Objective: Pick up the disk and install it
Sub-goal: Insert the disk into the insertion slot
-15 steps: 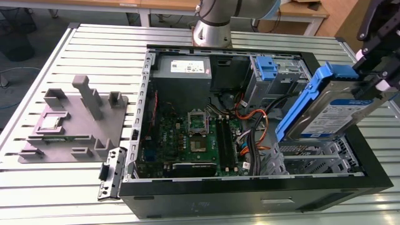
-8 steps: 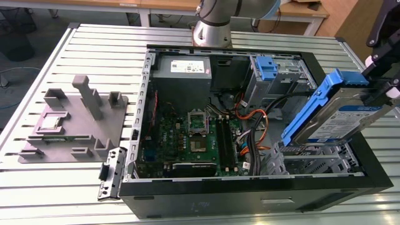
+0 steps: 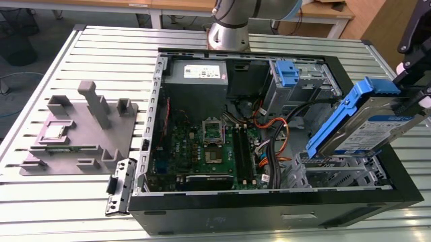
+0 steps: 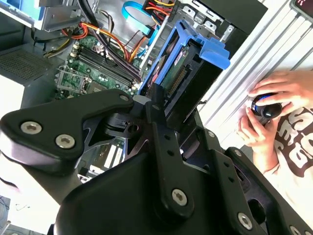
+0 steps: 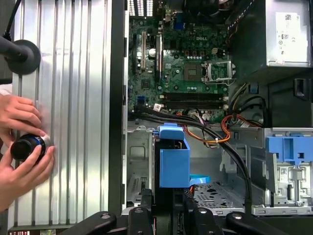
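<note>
My black gripper has its jaws pinching the silver rectangular metal disk with blue plastic rails, tilted over the metal drive cage at a corner of the open black computer case (angled, I judge, to slide in).

Silver disk, blue rails, tilted steeply; raised above the open case

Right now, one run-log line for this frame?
gripper: shut on disk | disk: airborne, tilted, over drive cage of open case | installed: not yet | note: person's hands on table beside case
</note>
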`<state>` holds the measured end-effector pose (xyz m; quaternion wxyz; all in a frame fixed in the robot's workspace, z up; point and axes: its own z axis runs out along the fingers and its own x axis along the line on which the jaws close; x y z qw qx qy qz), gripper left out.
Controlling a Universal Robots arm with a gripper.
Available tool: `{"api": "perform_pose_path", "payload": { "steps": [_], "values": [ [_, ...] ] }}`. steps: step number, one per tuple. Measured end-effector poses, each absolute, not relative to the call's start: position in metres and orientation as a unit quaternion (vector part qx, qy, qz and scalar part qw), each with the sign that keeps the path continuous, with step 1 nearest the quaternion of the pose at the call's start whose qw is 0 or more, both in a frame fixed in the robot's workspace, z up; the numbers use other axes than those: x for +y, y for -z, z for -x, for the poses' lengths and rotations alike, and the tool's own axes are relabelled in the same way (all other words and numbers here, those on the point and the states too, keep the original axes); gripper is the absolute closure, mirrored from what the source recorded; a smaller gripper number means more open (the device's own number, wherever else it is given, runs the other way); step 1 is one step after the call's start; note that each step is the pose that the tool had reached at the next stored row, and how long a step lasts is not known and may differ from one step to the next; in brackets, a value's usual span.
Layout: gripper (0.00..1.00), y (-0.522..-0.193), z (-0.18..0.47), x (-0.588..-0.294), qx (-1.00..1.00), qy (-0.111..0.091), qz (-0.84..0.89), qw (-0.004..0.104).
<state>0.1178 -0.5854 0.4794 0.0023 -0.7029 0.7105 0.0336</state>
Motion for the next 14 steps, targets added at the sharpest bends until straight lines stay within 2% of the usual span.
{"api": "perform_pose_path", "payload": {
  "steps": [14],
  "values": [
    [0.65,-0.461,-0.118,-0.585,0.710,-0.033,0.703,0.002]
  ]
}}
